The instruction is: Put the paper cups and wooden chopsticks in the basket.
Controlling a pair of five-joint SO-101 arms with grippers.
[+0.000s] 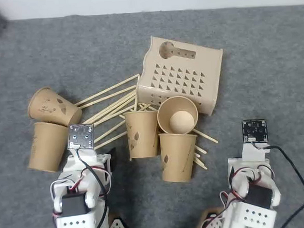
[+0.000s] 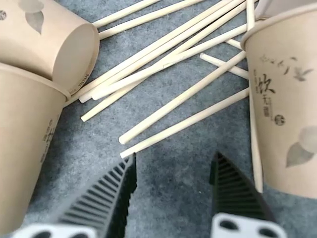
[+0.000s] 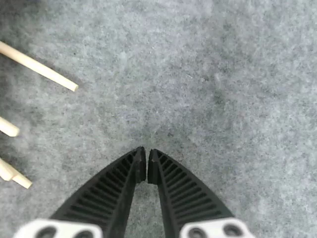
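Note:
Several tan paper cups lie on the grey carpet: two at the left [image 1: 53, 107] [image 1: 48, 146] and three in the middle [image 1: 142, 133] [image 1: 178, 115] [image 1: 178, 156]. Wooden chopsticks [image 1: 110, 103] fan out between the two groups. The beige basket [image 1: 181, 81] lies tipped just behind the middle cups. My left gripper [image 2: 173, 161] is open over bare carpet, just short of the nearest chopsticks [image 2: 183, 99], with a cup on each side [image 2: 25, 148] [image 2: 285, 99]. My right gripper [image 3: 147, 151] is shut on nothing above the carpet, with chopstick ends [image 3: 39, 67] off to one side.
The left arm [image 1: 81, 136] stands between the left cups and the middle cups. The right arm [image 1: 255, 131] is right of the cup group, over open carpet. A white wall edge runs along the far side.

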